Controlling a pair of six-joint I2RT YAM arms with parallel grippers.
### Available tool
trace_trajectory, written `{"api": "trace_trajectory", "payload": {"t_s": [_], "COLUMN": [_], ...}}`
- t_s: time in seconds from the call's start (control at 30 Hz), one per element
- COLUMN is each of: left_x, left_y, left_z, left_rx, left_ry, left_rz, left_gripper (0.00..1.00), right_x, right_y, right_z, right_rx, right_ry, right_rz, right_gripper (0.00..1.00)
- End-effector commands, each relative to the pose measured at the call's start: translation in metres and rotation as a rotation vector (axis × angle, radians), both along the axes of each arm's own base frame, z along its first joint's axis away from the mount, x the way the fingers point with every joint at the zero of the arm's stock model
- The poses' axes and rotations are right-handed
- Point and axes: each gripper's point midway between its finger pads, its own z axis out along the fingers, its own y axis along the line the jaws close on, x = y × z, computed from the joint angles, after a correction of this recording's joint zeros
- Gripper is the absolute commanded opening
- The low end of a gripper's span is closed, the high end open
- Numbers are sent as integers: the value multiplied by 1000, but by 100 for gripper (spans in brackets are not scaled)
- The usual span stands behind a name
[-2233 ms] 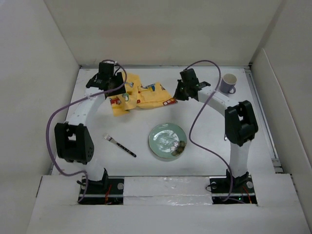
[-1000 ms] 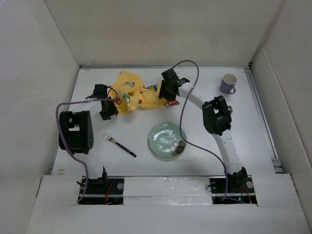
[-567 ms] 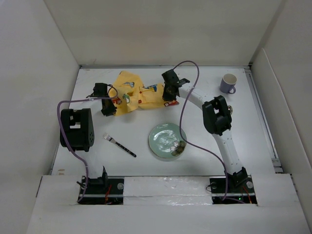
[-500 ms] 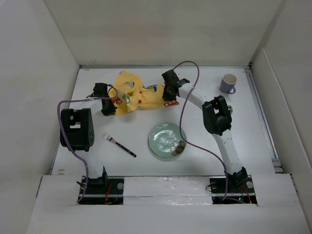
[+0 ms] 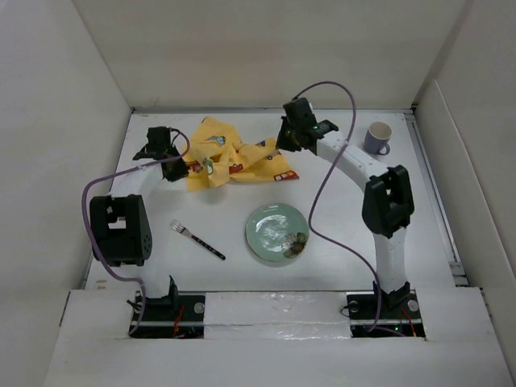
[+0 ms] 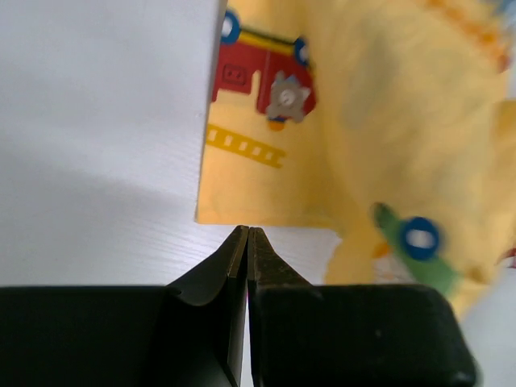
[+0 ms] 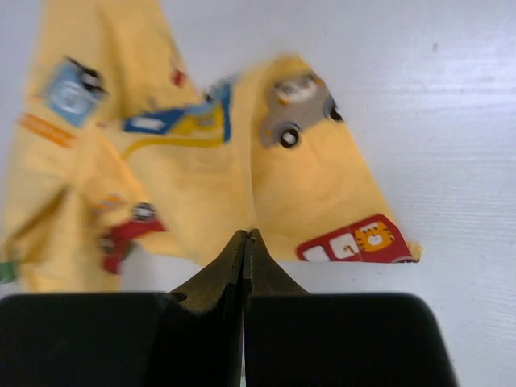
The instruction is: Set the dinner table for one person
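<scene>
1. Surface [image 5: 347,242]: white, flat, walled by white panels. It carries every item below and lies under both arms.
2. Placemat [image 5: 234,157]: yellow cloth with a car print, bunched and creased at the far middle of the surface. It is not spread.
3. Left pincer [image 6: 247,235]: jaws pressed together at the near hem of the placemat's left side. I judge it has no bite of cloth, as the hem lies flat beyond the tips.
4. Right pincer [image 7: 247,235]: jaws closed, with a crease of the placemat running straight into the tips. I read this as gripping the cloth at its right side.
5. Plate [image 5: 276,232]: pale green, nearer the arm bases and well apart from the placemat.
6. Fork [image 5: 197,240]: lying left of the plate, not touching it.
7. Mug [image 5: 376,139]: far right, upright, just beside the right arm.
8. Step in hand, my judgement: spreading the placemat flat.
9. Handling notes:
   - Once both hold the cloth, I would draw the two pincers apart evenly until the cloth goes taut.
   - I would keep both at matching height.
   - I would lower the cloth square to the near edge, keeping it off the plate and fork.
   - The left pincer has no bite yet; once it has, a slow pull suits; a jerk could slip the hem
</scene>
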Motion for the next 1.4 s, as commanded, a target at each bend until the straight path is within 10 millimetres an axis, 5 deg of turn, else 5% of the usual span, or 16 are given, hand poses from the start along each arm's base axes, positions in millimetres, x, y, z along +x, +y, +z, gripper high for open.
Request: {"api": "trace_trajectory", "payload": {"t_s": [0.0,0.13,0.27,0.4,0.67,0.97,1.13,1.37], "left_x": [15,1,-17,-26,-29,-18,-19,-19], "left_y": [3,-3,-26,-27,-6,-1,0,2], "left_z": [75,47,2,-23,-56,-68,-86,-84], "left_rx": [-13,33,65,74,179,292,299,306], "left_ry": [-186,-92,44,95,179,169,212,206], "left_rz": [7,-44,-150,-156,-104,-37,-34,-24], "left_gripper": [0,0,34,42,47,48,39,0], "right_x": [8,-7,-23,-27,-36,-48,-54,-55], "right_y": [-18,-36,-40,-53,-69,-76,-82,-92], "right_z": [93,109,102,97,93,84,77,86], "right_rx": [83,89,91,91,78,93,91,115], "right_ry": [-211,-222,-203,-190,-176,-153,-138,-156], "right_rz": [1,5,14,-10,-35,-20,-21,-27], "right_gripper": [0,0,0,0,0,0,0,0]}}
